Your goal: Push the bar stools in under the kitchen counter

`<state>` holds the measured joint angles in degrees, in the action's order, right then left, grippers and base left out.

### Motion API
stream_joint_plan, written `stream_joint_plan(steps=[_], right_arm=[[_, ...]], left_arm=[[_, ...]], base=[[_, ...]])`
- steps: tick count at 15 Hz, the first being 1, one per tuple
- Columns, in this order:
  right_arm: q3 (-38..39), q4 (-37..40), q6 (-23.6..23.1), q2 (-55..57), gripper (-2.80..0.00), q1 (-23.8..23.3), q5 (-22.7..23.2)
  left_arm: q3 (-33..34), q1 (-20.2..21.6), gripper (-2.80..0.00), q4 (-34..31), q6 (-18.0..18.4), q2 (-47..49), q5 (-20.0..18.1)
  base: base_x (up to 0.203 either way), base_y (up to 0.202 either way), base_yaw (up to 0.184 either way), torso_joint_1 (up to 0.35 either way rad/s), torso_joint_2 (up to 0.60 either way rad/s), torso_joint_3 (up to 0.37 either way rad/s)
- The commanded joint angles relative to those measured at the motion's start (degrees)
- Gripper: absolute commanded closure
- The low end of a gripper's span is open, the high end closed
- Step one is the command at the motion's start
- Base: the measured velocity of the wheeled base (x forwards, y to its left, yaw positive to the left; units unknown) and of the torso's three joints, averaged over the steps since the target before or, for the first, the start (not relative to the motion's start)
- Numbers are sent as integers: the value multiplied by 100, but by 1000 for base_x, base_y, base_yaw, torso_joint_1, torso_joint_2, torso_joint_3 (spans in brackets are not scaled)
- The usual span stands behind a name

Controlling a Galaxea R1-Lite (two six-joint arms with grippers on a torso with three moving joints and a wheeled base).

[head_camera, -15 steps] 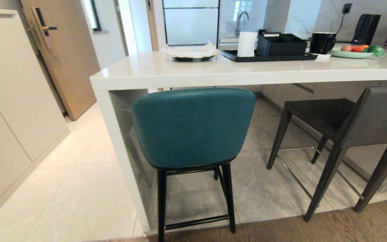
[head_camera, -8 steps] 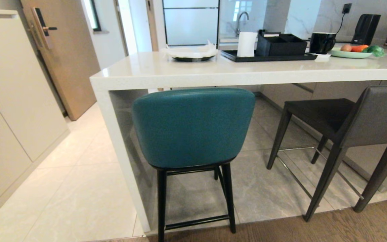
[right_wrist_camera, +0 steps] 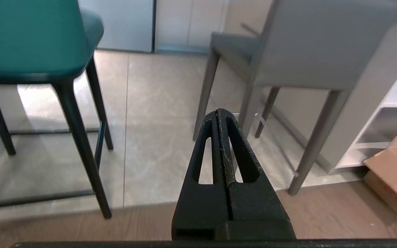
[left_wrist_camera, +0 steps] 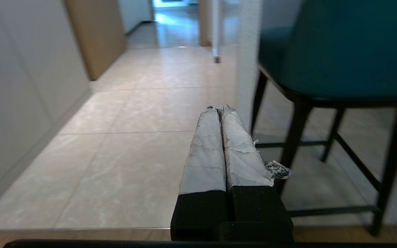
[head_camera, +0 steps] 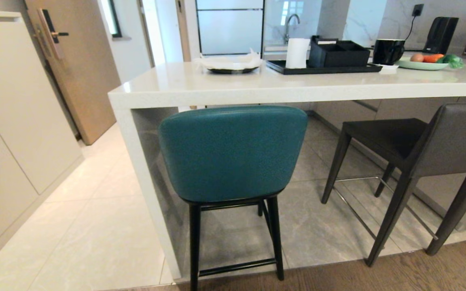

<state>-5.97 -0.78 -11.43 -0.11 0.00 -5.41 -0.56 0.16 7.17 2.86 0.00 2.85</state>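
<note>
Neither arm shows in the head view. Left gripper is clenched on nothing, its 2 taped fingers pressed together, low over the pale floor tiles beside the teal stool. Right gripper is likewise squeezed closed and empty, hanging between the 2 stools and touching neither.

Teal stool sits at the left end of the kitchen counter, just beside the white side panel; its back stands out in front of the slab edge, with the top of the back just below the slab. Dark grey stool is to the right, turned at an angle, seat mostly under the slab, back clear of it (its rear legs are on the wood flooring).

On the counter: black tray, white roll, black mug, green plate of vegetables. Cardboard box by the white shelves.
</note>
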Motion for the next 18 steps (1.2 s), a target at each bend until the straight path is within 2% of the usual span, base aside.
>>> stream_joint_plan(steps=[1,3,6,10,18], right_arm=[[641,-514,11,11,0,0,73],[607,-300,75,11,0,0,481],[592,245,474,11,0,0,791],[606,157,923,11,0,9,602],[606,162,859,11,0,0,624]], left_arm=[[56,2,0,-225,23,9,-226],[56,2,0,-769,31,9,-322],[56,2,0,-752,13,9,-316],[56,2,0,-752,-102,9,-302],[56,2,0,-752,-111,9,-302]], base=[[0,0,0,0,0,0],[0,0,0,0,0,0],[0,0,0,0,0,0],[0,0,0,0,0,0],[0,0,0,0,0,0]])
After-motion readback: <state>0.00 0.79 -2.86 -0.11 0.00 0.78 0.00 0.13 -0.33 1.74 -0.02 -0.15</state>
